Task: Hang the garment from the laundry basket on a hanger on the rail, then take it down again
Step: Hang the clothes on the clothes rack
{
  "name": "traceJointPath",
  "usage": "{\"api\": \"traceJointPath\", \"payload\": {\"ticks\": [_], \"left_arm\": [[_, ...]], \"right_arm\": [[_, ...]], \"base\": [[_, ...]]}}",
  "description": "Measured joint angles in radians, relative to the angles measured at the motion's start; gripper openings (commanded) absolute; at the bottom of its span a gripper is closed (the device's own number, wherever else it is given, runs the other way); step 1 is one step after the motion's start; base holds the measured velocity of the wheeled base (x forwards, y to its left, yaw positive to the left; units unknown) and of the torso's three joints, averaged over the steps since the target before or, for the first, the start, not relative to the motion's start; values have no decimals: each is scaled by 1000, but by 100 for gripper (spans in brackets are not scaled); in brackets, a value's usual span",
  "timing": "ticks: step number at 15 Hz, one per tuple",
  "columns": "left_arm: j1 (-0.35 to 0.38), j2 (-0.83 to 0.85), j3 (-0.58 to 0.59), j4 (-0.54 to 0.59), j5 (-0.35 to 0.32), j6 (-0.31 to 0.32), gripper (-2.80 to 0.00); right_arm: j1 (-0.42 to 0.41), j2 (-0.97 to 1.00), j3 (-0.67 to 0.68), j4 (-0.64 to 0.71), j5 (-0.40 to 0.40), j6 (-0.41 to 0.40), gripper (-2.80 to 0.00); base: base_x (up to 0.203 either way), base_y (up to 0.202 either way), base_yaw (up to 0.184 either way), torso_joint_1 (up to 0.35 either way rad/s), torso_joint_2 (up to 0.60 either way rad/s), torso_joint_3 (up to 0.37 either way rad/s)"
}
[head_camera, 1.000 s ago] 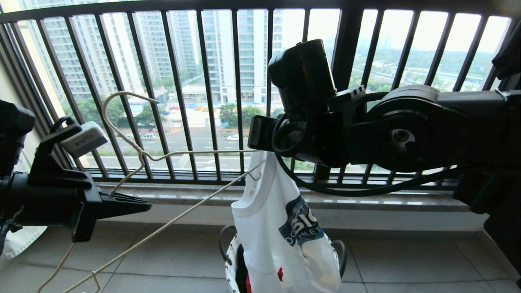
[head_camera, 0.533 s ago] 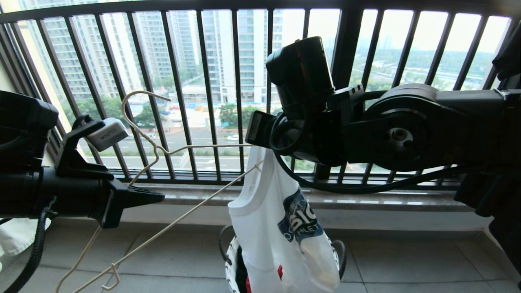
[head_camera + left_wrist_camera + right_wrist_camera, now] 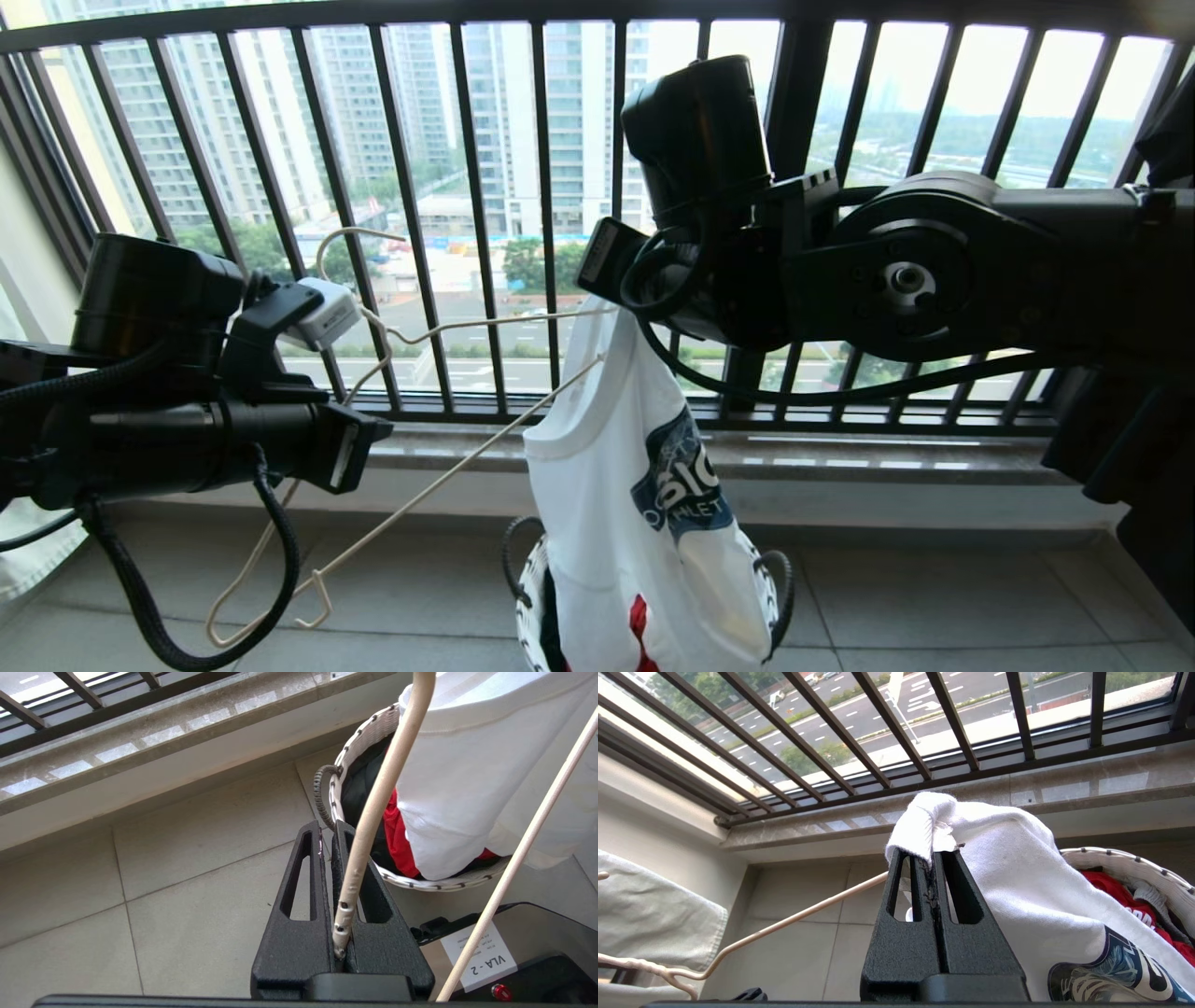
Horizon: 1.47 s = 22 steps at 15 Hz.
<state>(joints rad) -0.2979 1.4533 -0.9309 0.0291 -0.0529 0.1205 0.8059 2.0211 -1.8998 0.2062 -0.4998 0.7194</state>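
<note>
Dressing step: left gripper clamped on the hanger, right gripper pinching the garment above the laundry basket; next, thread hanger into the collar

Head camera faces the window railing; both wrist cameras look close over their fingers at the laundry basket.

From here I count two grippers, the left gripper and the right gripper. One hanger, one white garment, one laundry basket with two dark loop handles, and one pale denim garment.
</note>
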Motion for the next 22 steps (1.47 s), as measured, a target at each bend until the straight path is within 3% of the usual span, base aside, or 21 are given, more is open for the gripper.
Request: {"api": "traceJointPath", "payload": {"ticks": [7, 14, 22], "left_arm": [[-139, 48, 6, -33, 23, -135, -280], [-149, 91, 0, -60, 86, -155, -280], [-150, 140, 6, -162, 98, -200, -280]], "right_arm": [[73, 10, 37, 0, 36, 20, -280], [105, 16, 56, -1, 39, 21, -280], [183, -4, 107, 0, 46, 18, -280]], "base": [[0, 0, 0, 0, 0, 0], [0, 0, 0, 0, 0, 0], [0, 0, 0, 0, 0, 0]]}}
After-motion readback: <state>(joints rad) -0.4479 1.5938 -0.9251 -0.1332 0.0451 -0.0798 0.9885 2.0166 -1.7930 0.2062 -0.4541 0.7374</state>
